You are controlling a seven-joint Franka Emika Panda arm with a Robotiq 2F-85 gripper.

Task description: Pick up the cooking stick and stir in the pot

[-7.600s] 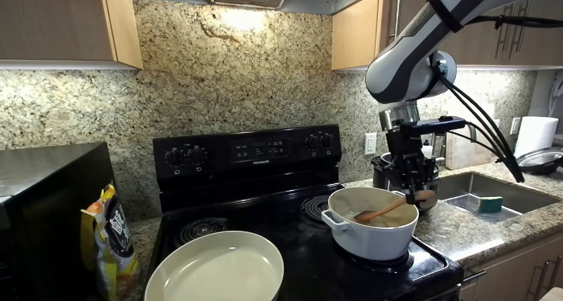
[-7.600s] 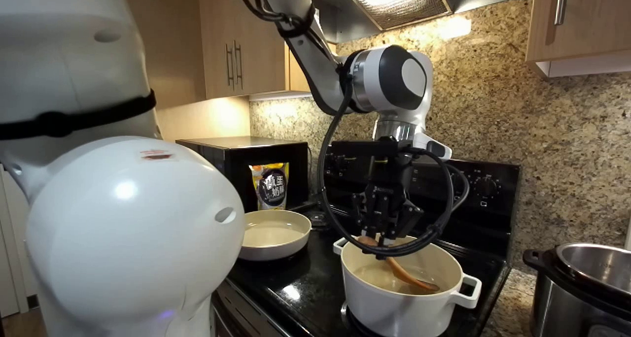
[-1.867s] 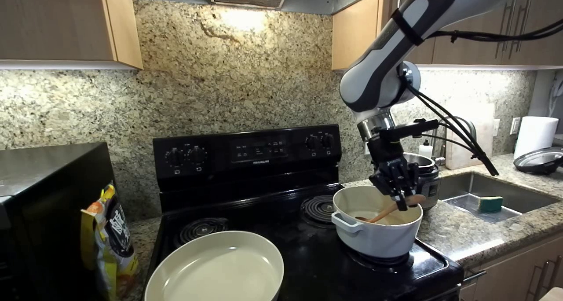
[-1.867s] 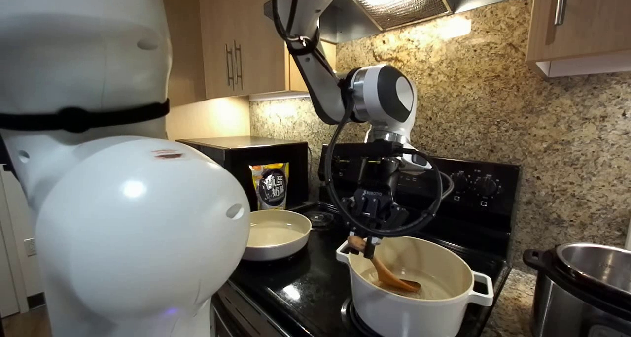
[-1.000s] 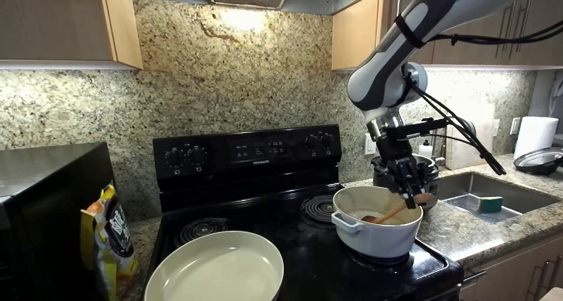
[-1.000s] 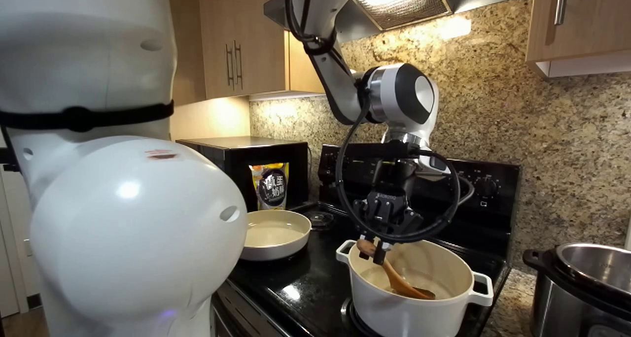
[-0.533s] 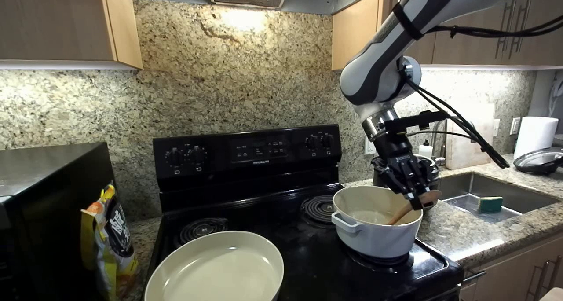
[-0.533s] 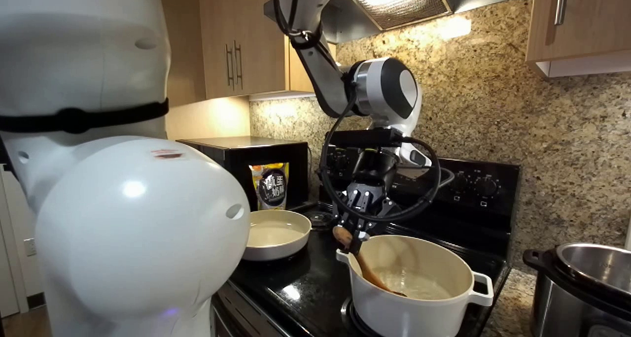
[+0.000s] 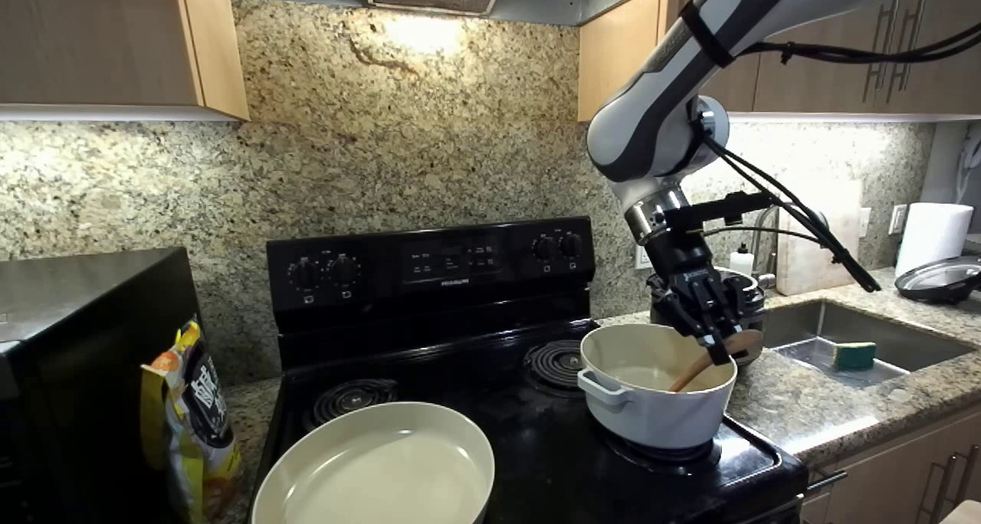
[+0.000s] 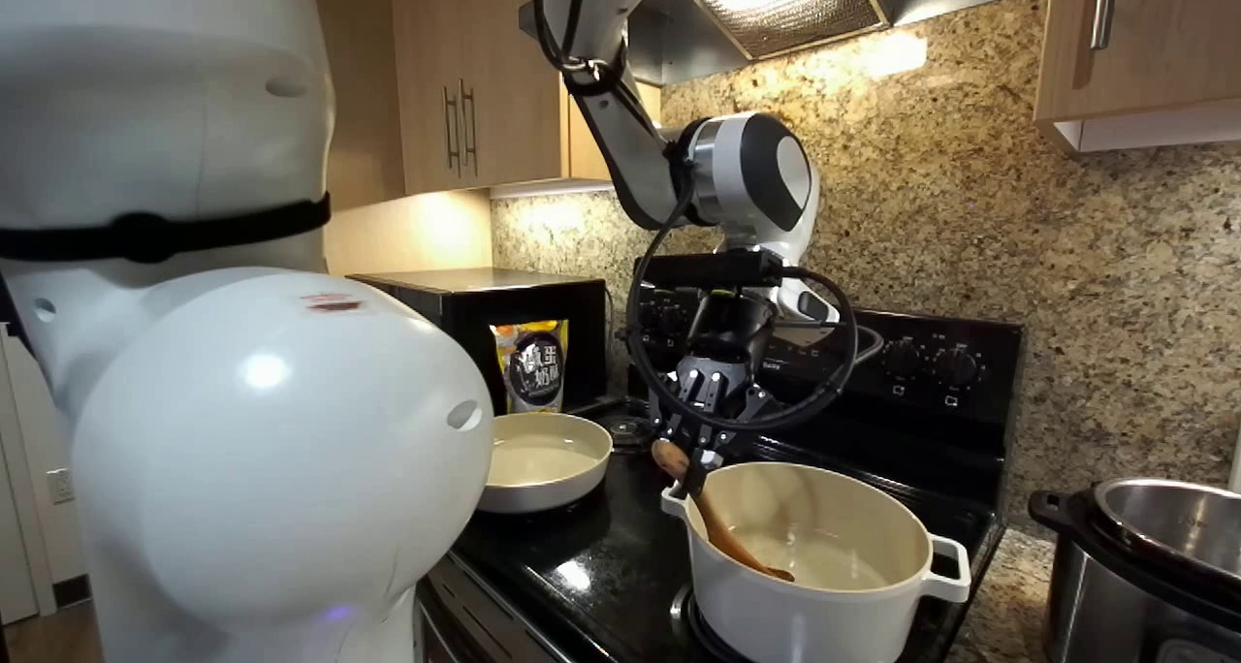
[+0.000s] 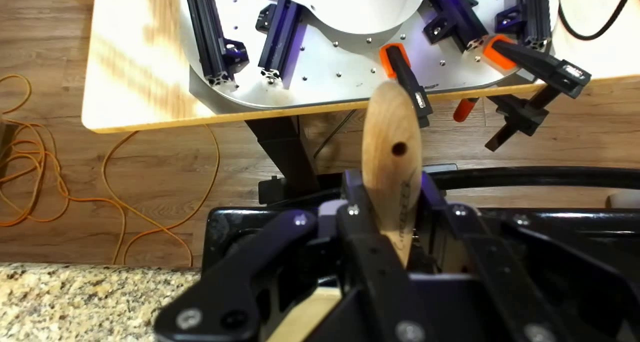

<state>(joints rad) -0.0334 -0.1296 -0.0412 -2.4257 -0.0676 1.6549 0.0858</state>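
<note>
My gripper (image 9: 720,349) is shut on the upper part of the wooden cooking stick (image 9: 696,371), above the near rim of the white pot (image 9: 659,420). In an exterior view the stick (image 10: 729,539) slants down into the pot (image 10: 795,613), its lower end inside near the wall beside the gripper (image 10: 690,471). In the other exterior view angle the pot's near wall hides that end. In the wrist view the stick's handle end (image 11: 390,174), with a small hole, sticks up between the two fingers of the gripper (image 11: 392,189).
A large shallow white dish (image 9: 375,470) stands on the black stove. A steel pot (image 10: 1096,590) stands on the counter beside the stove. A snack bag (image 9: 203,424) leans by a black oven-like box (image 9: 92,340). A sink (image 9: 893,325) holds a sponge (image 9: 853,355).
Over the last second the gripper tilts and the stick's lower end swings across the pot to the near wall. Compared with 7.6 seconds ago, the pot has shifted slightly. The stick stays gripped.
</note>
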